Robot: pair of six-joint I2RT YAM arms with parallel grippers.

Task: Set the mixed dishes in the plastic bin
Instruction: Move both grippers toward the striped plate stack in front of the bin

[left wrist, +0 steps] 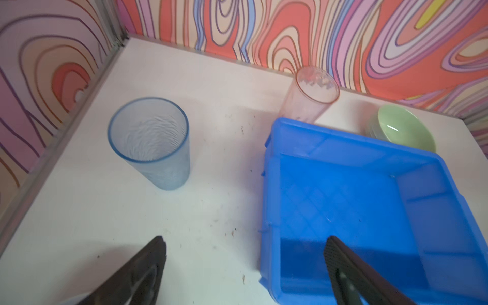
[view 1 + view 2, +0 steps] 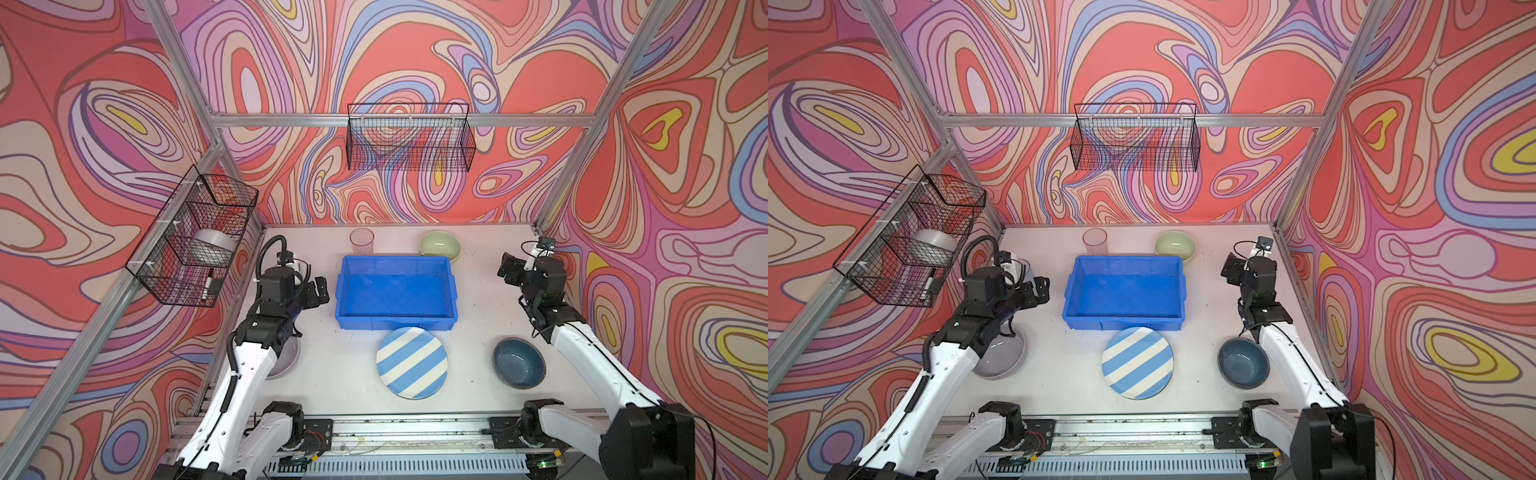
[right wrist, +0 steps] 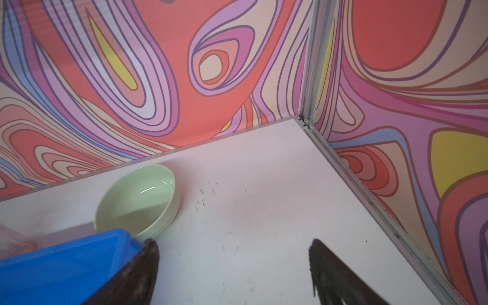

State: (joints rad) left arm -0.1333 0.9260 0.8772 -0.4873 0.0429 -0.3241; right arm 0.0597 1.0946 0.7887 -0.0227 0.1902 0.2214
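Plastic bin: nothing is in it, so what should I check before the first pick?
1. The plastic bin is empty and upright: ok.
2. The left tool is open, holding nothing: ok.
3. The right tool is open, holding nothing: ok.
4. The blue tumbler stands upright, apart from the bin: ok.
5. The pale green bowl is clear of the bin's corner: cannot tell, they overlap in view.
6. The grey bowl is fully visible: not ok, the left arm covers part of it.

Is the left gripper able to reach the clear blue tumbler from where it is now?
Probably yes. The left gripper is open, and only bare table lies between it and the upright blue tumbler; the bin stands aside.
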